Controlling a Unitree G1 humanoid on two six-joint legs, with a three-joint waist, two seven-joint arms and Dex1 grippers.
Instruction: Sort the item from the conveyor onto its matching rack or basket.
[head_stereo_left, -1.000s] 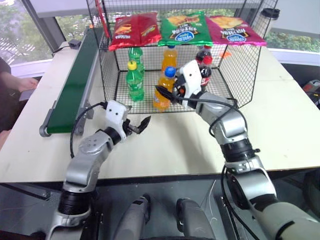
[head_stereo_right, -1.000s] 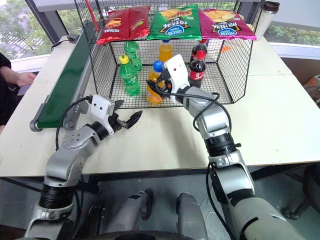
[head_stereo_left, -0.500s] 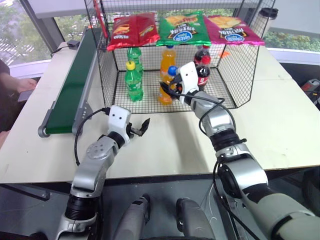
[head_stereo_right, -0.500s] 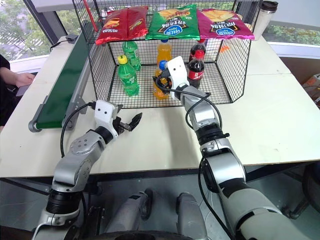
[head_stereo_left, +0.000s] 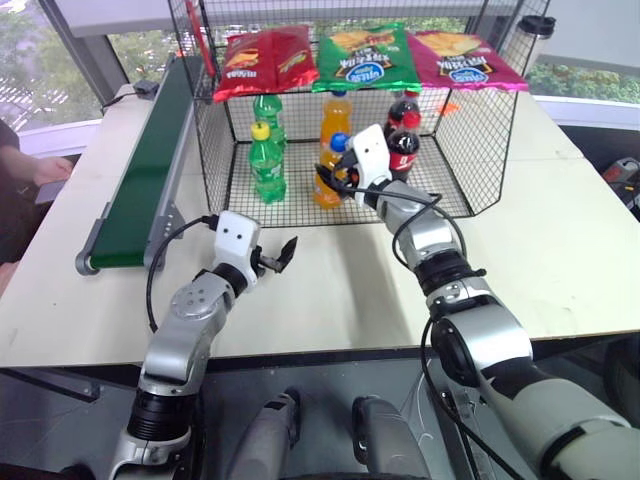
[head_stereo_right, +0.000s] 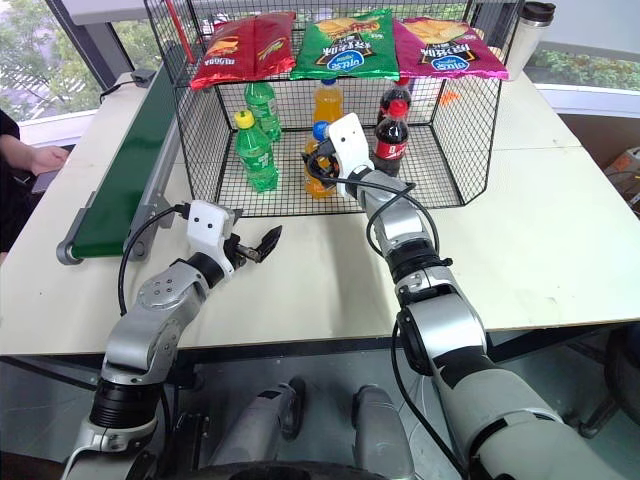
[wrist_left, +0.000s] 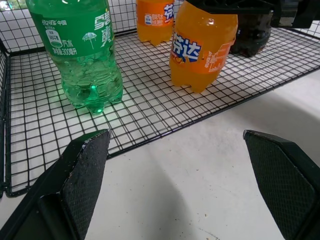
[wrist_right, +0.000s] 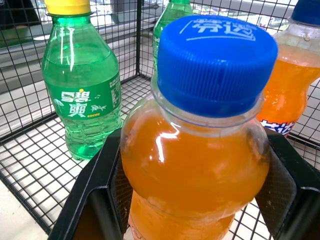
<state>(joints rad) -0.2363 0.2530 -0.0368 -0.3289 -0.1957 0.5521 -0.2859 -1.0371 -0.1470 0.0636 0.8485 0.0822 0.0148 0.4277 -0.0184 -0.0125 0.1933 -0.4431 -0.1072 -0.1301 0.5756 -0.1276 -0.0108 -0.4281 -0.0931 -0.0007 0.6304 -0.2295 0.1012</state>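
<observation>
- Bottle (head_stereo_left: 331, 175) of orange soda stands on the wire cage (head_stereo_left: 480, 150) floor near its open front edge, in front of a second orange bottle (head_stereo_left: 337, 118).
- Your right gripper (head_stereo_left: 335, 180) is clamped on its shoulder, just under the blue cap (wrist_right: 216, 65).
- Expect it full and fairly heavy, with smooth, slippery plastic; hold high on the stiffer shoulder, not the soft belly.
- Your left gripper (head_stereo_left: 278, 254) hangs wide open and empty over the tabletop (head_stereo_left: 560, 250).

The orange soda bottle (head_stereo_left: 329, 180) with its blue cap stands upright on the mesh floor of the black wire cage (head_stereo_left: 480, 140), clamped at the shoulder in my right claw (head_stereo_left: 335, 180), just inside the open front. The dark-green conveyor (head_stereo_left: 150, 165) runs alongside the cage's left wall.
</observation>
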